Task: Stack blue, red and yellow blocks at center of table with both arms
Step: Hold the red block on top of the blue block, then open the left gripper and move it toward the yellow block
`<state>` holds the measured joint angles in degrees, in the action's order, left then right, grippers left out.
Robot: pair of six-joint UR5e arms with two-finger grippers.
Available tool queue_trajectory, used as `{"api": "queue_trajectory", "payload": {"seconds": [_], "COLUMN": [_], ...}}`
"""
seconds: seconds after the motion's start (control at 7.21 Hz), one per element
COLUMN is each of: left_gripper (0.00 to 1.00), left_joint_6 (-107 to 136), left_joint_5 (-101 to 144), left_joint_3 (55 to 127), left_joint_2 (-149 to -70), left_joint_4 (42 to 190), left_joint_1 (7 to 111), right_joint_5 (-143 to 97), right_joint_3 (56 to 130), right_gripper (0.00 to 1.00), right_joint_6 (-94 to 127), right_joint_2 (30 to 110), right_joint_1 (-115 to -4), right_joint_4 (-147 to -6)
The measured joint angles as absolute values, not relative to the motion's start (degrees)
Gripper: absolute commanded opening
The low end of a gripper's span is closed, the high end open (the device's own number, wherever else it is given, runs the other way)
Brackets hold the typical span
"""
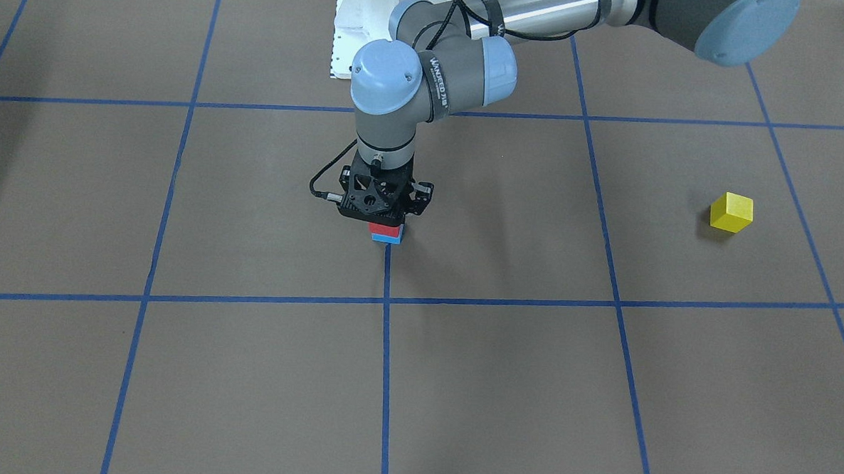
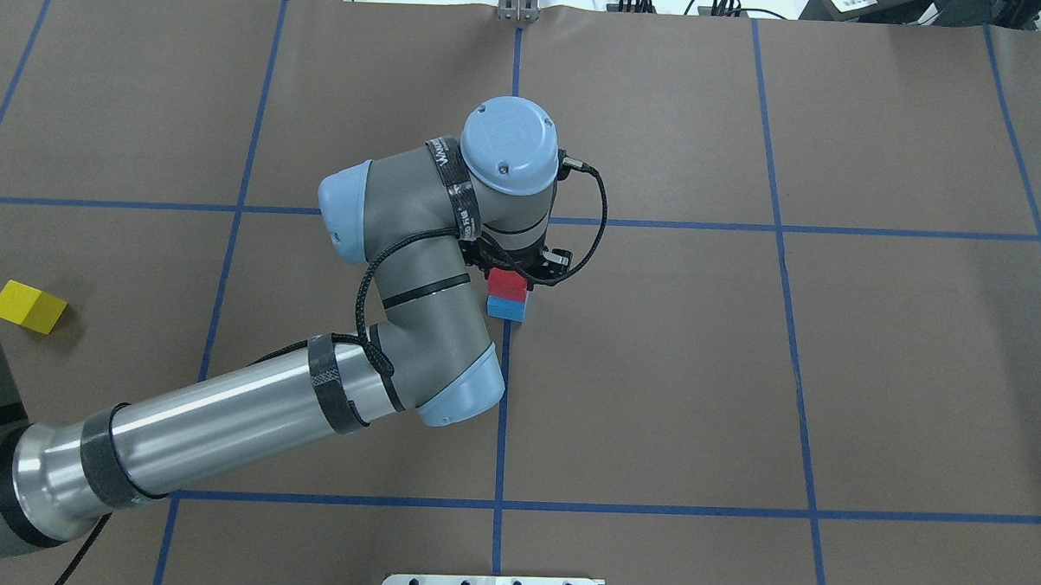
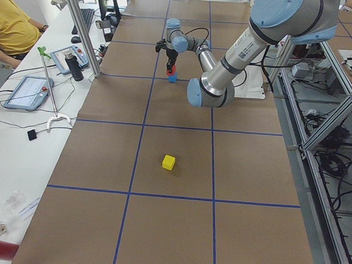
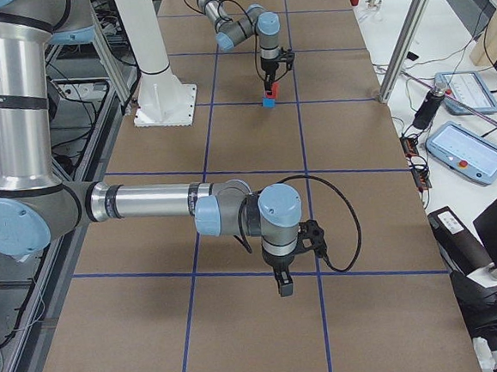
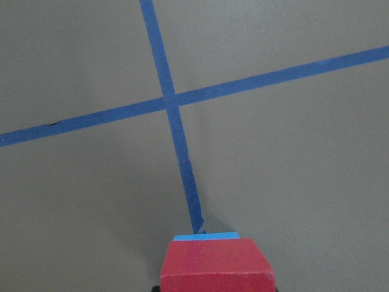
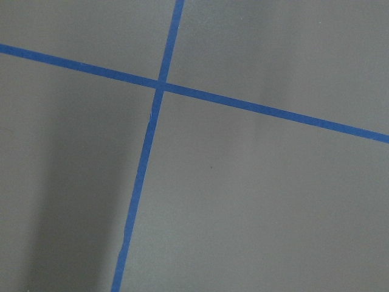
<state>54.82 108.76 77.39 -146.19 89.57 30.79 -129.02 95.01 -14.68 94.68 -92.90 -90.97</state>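
The red block (image 1: 385, 229) rests squarely on the blue block (image 1: 386, 238) beside a tape crossing near the middle of the table (image 1: 529, 384). My left gripper (image 1: 386, 224) stands upright over this pair, shut on the red block (image 2: 507, 285). The left wrist view shows the red block (image 5: 215, 265) close up with a strip of the blue block (image 5: 205, 236) under it. The yellow block (image 1: 731, 212) lies alone, far out on my left side (image 2: 28, 306). My right gripper (image 4: 282, 288) hangs above bare table in the exterior right view only; I cannot tell whether it is open or shut.
The white bolted pedestal (image 4: 165, 106) stands at the robot's edge of the table. A side bench holds tablets (image 3: 29, 91), cables and a bottle, with a seated person (image 3: 11, 25) behind it. Aluminium frame posts (image 4: 401, 45) line the table's long edge.
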Motion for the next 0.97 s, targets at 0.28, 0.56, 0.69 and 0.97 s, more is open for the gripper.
{"api": "queue_trajectory", "payload": {"seconds": [0.28, 0.56, 0.69, 0.97], "left_gripper": [0.46, 0.88, 0.92, 0.99], "left_joint_6": [54.7, 54.8, 54.9, 55.2], "left_joint_5": [109.0, 109.1, 109.1, 109.2], "left_joint_3": [77.7, 77.9, 78.1, 78.7], "left_joint_2": [-145.7, -145.4, -145.3, -145.3], "left_joint_4": [89.4, 89.5, 89.5, 89.7], "left_joint_1": [30.8, 30.8, 30.8, 30.7], "right_joint_5": [-129.0, -129.0, -129.0, -129.0], "right_joint_3": [95.0, 95.0, 95.0, 95.0], "right_gripper": [1.0, 1.0, 1.0, 1.0], "right_joint_6": [-14.7, -14.7, -14.7, -14.7], "right_joint_2": [94.7, 94.7, 94.7, 94.7], "right_joint_1": [-92.9, -92.9, -92.9, -92.9], "right_joint_4": [-91.0, -91.0, -91.0, -91.0]}}
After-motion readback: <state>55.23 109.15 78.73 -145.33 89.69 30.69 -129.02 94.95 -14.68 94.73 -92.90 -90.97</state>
